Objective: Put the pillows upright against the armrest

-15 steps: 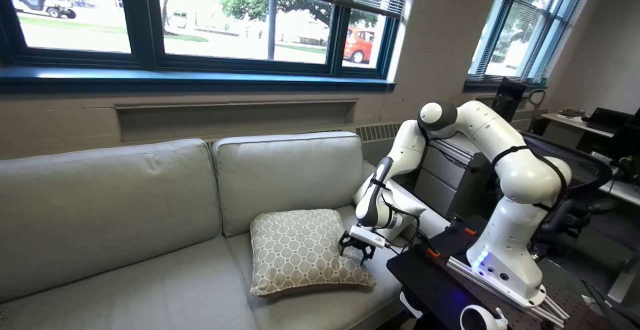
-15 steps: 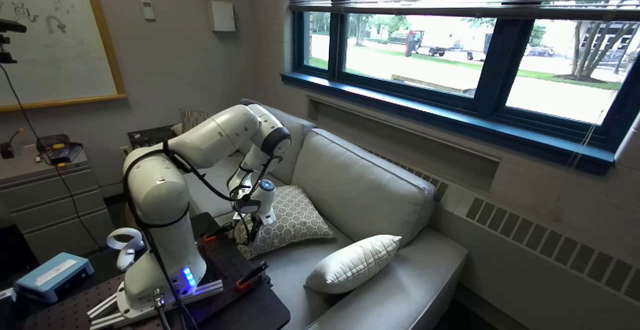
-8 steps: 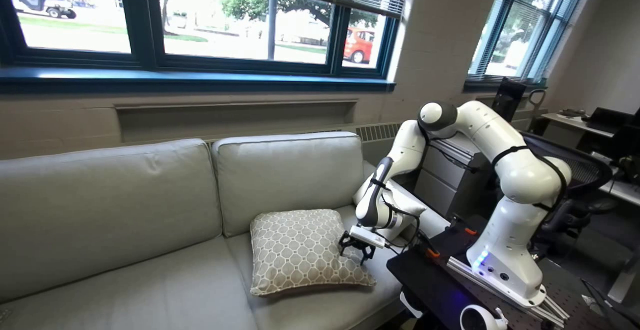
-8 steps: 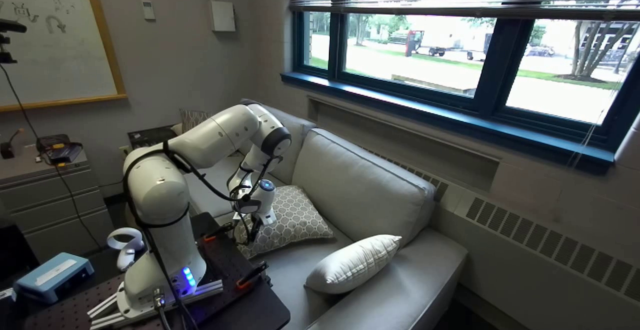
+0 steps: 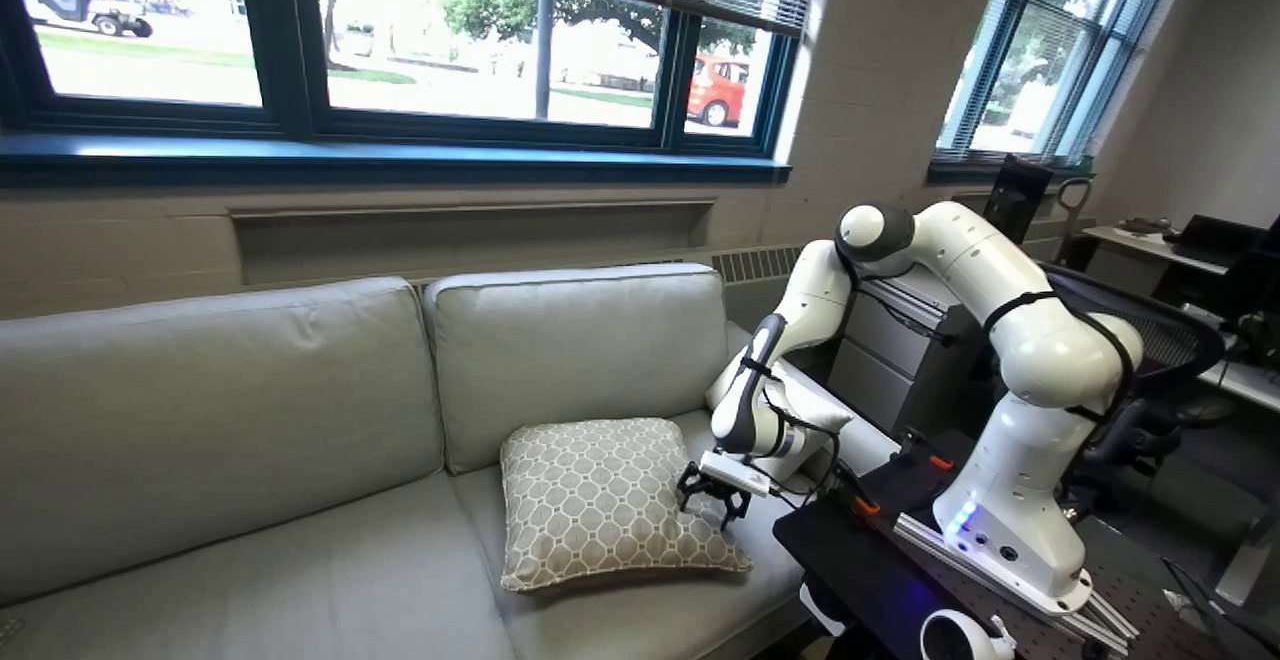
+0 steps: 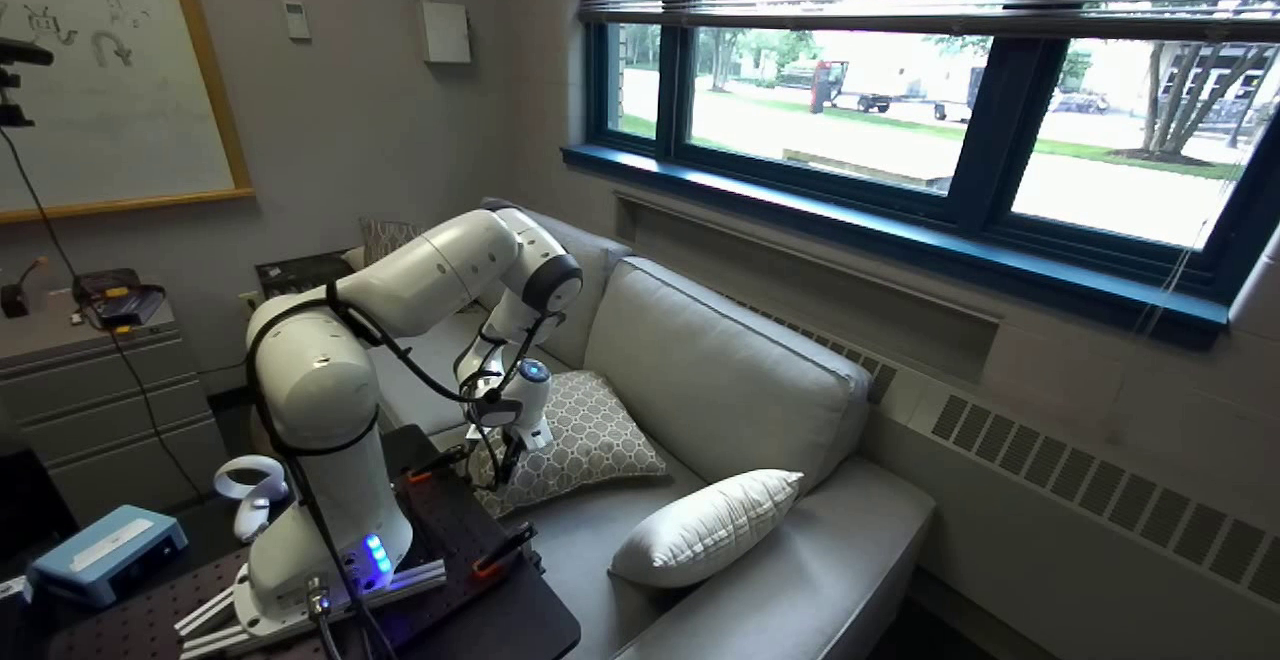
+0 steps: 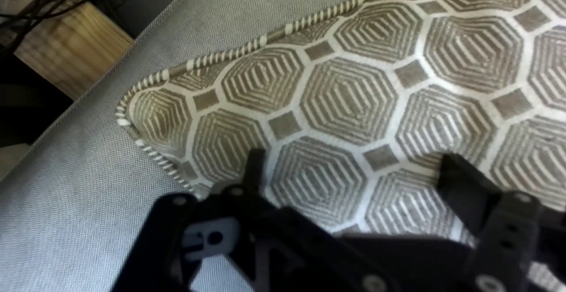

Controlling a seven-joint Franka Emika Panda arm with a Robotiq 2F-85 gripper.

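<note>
Lattice pillow [image 5: 600,505] lies flat beneath a wide-spread gripper [image 7: 356,168]

A grey-beige couch [image 5: 330,550] carries it, with a padded armrest [image 6: 815,570] closing one end. The pillow sits on the seat near the front edge, short of the armrest. Between them the smaller cream pillow [image 6: 705,530] sits tilted, seemingly leaning on the armrest's inner side.

The coming move turns on one corner. The lattice pillow is directly below the gripper, its corner toward the front edge and the armrest poking out just past one jaw. Square, it offers no long axis to line up with. The jaws stand well parted and hold nothing; whether they touch the cloth cannot be told. The likely next step is pinching that corner to tip the pillow upright.

No brand can be read. The scrawled whiteboard [image 6: 110,90] shows no clear word, and on a blue box [image 6: 65,580] the pale label [image 6: 112,544] is too small to read.
</note>
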